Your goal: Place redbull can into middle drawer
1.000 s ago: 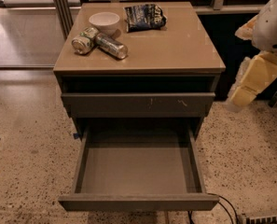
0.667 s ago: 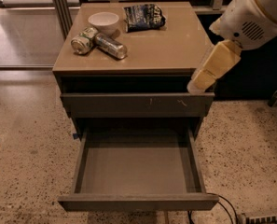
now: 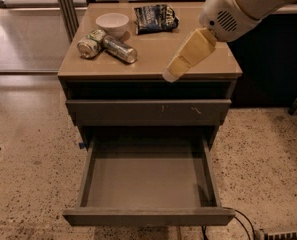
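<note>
The redbull can [image 3: 120, 49], slim and silvery, lies on its side on the cabinet top [image 3: 153, 66] at the left, next to a stubbier green-and-white can [image 3: 89, 43]. The middle drawer [image 3: 148, 217] is pulled out wide below, and its flat bottom is bare. My gripper [image 3: 173, 73] hangs on the white arm [image 3: 238, 6] above the front right of the cabinet top. It points down and left, well to the right of the redbull can, and holds nothing that I can see.
A white bowl [image 3: 112, 23] and a dark snack bag [image 3: 155, 18] sit at the back of the cabinet top. A closed drawer front with pale scuff marks [image 3: 148, 112] is above the open drawer. Cables [image 3: 240, 223] lie on the speckled floor at the lower right.
The arm has swung in from the right of the cabinet to over the front right of its top. The cans, bowl, bag and drawer have not moved.
</note>
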